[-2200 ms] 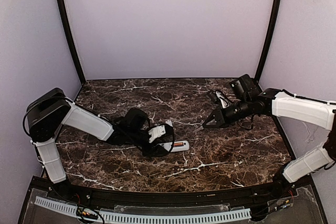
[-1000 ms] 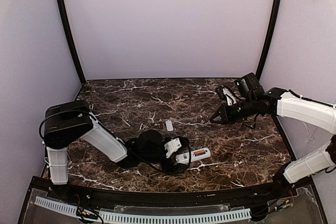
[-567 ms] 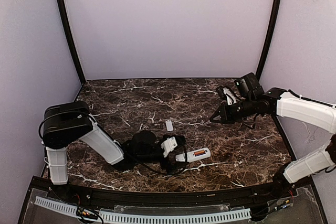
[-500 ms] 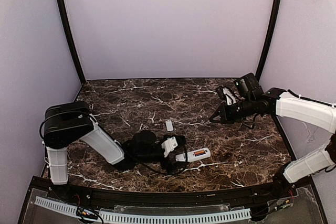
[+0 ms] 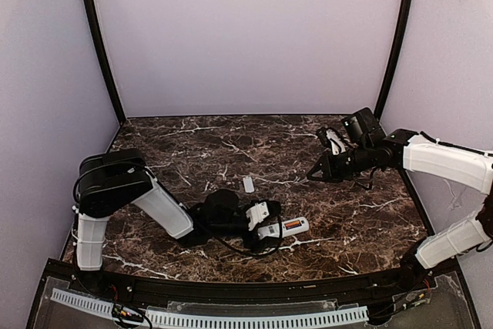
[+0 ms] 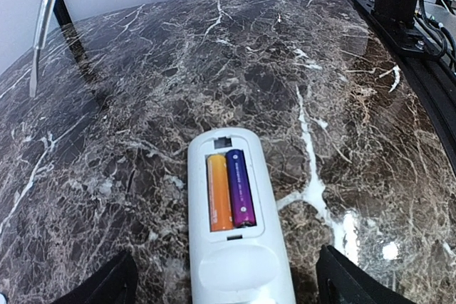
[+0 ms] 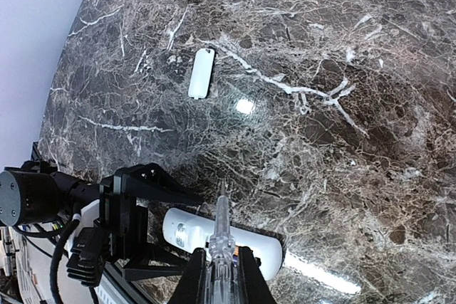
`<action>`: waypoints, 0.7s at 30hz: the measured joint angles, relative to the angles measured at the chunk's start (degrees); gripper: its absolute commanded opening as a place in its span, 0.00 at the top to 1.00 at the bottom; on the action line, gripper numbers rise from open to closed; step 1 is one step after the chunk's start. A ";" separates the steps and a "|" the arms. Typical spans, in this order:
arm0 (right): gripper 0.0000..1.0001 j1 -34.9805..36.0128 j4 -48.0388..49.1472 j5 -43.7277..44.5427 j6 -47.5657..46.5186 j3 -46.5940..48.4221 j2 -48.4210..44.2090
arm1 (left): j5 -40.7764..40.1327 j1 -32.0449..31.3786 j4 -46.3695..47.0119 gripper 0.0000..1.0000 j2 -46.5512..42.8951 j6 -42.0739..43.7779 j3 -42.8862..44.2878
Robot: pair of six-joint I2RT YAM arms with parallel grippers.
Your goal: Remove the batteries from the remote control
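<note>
The white remote control [image 5: 285,227] lies back-up on the marble, its battery bay open. In the bay lie two batteries side by side, one orange [image 6: 219,191] and one purple [image 6: 240,188]. My left gripper [image 5: 263,226] is open, with a finger on each side of the remote's near end [image 6: 239,275] and not touching it. My right gripper [image 5: 322,169] hovers at the right rear, shut on a clear-handled pointed tool [image 7: 219,247]. The tip points toward the remote [image 7: 178,231], well above it.
The small flat white cover piece [image 5: 248,184] lies on the table behind the remote and also shows in the right wrist view [image 7: 201,72]. A black rail [image 6: 399,33] runs along the table's edge. Lilac walls close in three sides.
The left gripper has brought the remote nearer and to the right, where it now lies still. The gripper backed off a little, then moved up to it again. The right gripper drew back slightly.
</note>
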 measured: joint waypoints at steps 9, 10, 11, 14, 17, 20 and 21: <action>1.00 0.00 0.07 0.70 -0.11 0.00 0.13 | 1.46 0.09 -2.58 0.30 2.27 1.11 2.43; 1.00 0.00 0.13 0.74 -0.13 0.02 0.26 | 1.88 0.20 -2.60 0.32 2.49 1.03 2.67; 1.00 0.00 0.22 0.76 -0.13 0.02 0.48 | 2.34 0.37 -2.67 0.34 2.67 0.87 2.93; 1.00 0.00 0.24 0.81 -0.22 0.02 0.81 | 3.48 0.70 -2.82 0.38 3.17 0.52 3.56; 1.00 0.00 0.39 0.83 -0.37 0.02 0.81 | 4.59 1.18 -3.28 0.47 3.45 -0.02 4.00; 1.00 0.00 0.42 0.83 -0.42 0.02 0.81 | 5.57 1.46 -4.02 0.59 3.69 -0.26 4.57; 1.00 -0.02 0.42 0.83 -0.48 0.02 0.81 | 5.84 1.46 -4.33 0.61 3.72 -0.31 4.79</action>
